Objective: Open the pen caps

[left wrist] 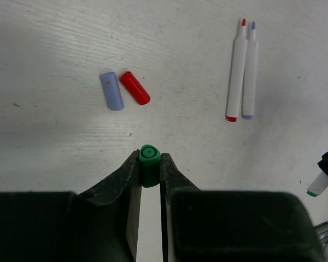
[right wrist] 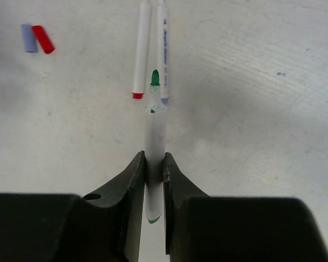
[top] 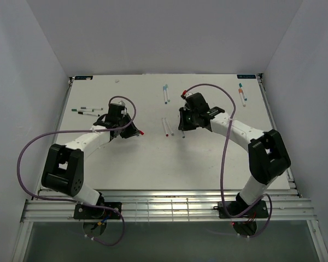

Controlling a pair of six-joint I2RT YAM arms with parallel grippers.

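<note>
L gripper, black fingers clamped on short green plastic cap; cap sits betw. the tips, end-on, off its pen. R gripper pinches thin white pen barrel w/ bare green nib near its rear end, nib fwd. Judgement: one arm anchors, other pulls. Red plastic cap & pale-blue plastic cap lie loose side by side, approx. midway betw. near & far edges of white table.

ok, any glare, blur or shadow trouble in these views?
Top external: even light, no glare, pens tiny. Left wrist: green cap sharp, soft shadows only. Right wrist: green pen barrel nearly blends into the bright table.
</note>
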